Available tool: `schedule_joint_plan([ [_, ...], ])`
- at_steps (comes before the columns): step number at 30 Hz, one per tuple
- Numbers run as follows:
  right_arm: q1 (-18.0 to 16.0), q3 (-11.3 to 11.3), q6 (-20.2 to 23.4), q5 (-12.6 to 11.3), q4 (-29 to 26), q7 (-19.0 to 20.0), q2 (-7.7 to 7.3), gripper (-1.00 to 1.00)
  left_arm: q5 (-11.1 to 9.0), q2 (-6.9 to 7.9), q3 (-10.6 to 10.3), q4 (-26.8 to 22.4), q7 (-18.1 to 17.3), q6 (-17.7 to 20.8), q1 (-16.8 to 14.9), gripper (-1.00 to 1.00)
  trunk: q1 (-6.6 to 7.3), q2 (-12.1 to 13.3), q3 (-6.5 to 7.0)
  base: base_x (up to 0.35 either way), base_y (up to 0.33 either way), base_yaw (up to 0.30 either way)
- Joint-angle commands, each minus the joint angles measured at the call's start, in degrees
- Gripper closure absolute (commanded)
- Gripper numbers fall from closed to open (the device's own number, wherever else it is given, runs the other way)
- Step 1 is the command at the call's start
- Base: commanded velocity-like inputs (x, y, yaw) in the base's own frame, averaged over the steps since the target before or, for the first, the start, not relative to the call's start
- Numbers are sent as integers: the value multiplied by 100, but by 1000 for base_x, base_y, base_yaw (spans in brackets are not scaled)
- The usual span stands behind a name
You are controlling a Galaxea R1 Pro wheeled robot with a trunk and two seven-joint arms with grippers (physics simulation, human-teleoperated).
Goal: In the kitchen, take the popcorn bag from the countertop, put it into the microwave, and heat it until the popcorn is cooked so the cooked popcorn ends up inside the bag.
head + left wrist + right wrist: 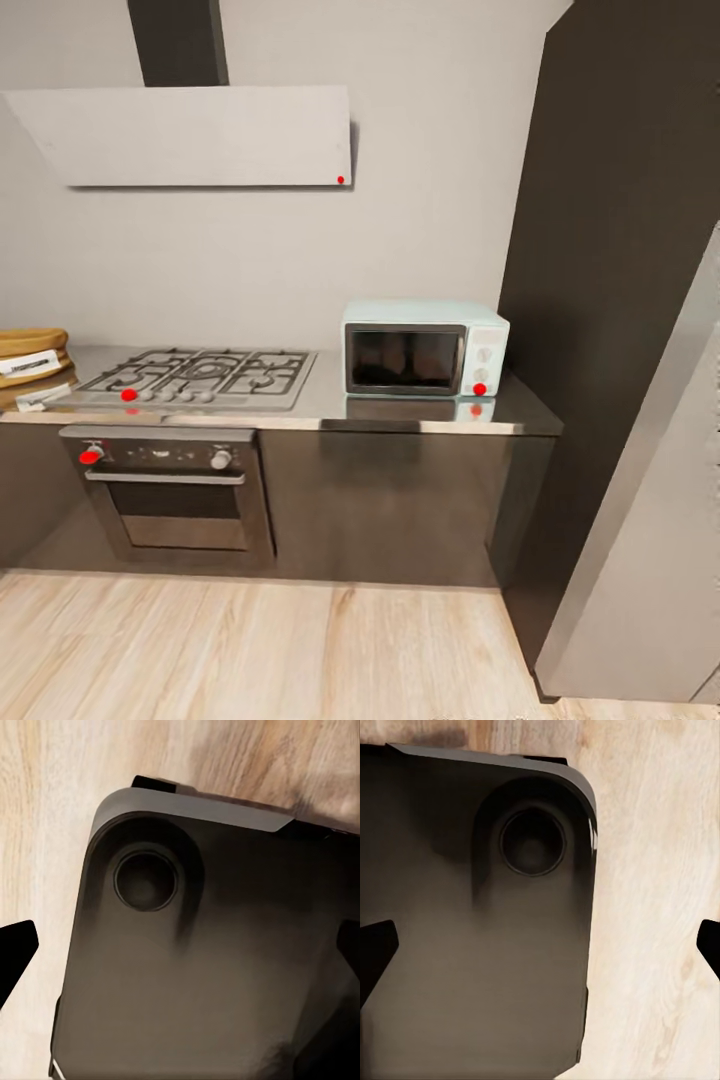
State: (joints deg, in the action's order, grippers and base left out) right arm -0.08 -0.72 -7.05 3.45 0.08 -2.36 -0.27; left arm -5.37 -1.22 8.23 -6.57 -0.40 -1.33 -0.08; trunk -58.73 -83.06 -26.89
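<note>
microwave [425,347]: mint-blue box at the counter's right end, door shut, red light by the knobs, right up against the tall dark cabinet [620,250]
counter [330,395]: shiny grey slab, hob [200,375] sits in it left of the microwave, oven [175,490] underneath
bag [30,365]: tan rolled-rim thing with a white label at the far left edge of the head view, on the counter, cut off by the frame so can't swear to it
left jaws [180,952]: dark fingertips poke in at both edges of the wrist view, so wide open, holding nothing, aimed at the robot's own dark base [202,945] and the wood floor [45,832]
right jaws [540,945]: same deal, tips far apart, empty, over the base and floor
bag vs jaws: well apart, bag up on the counter, both jaws pointing at the floor
</note>
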Motion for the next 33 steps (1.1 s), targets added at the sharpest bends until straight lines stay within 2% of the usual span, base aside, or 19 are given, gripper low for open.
schedule_joint_plan([
  [1,-1,-8,-16,39,1,-19,0,-100,-58,-2,11,0,-4,-13,-1,-100,0,-2,-4,1,0,-70],
  [14,-1,26,-15,86,1,-19,-10,-100,-36,-6,23,2,0,-9,-1,-100,0,-2,-4,17,0,-5],
  [33,-1,11,-33,60,1,-19,-26,-100,1,-2,4,4,-4,-8,-1,-100,0,-2,-4,311,0,0],
])
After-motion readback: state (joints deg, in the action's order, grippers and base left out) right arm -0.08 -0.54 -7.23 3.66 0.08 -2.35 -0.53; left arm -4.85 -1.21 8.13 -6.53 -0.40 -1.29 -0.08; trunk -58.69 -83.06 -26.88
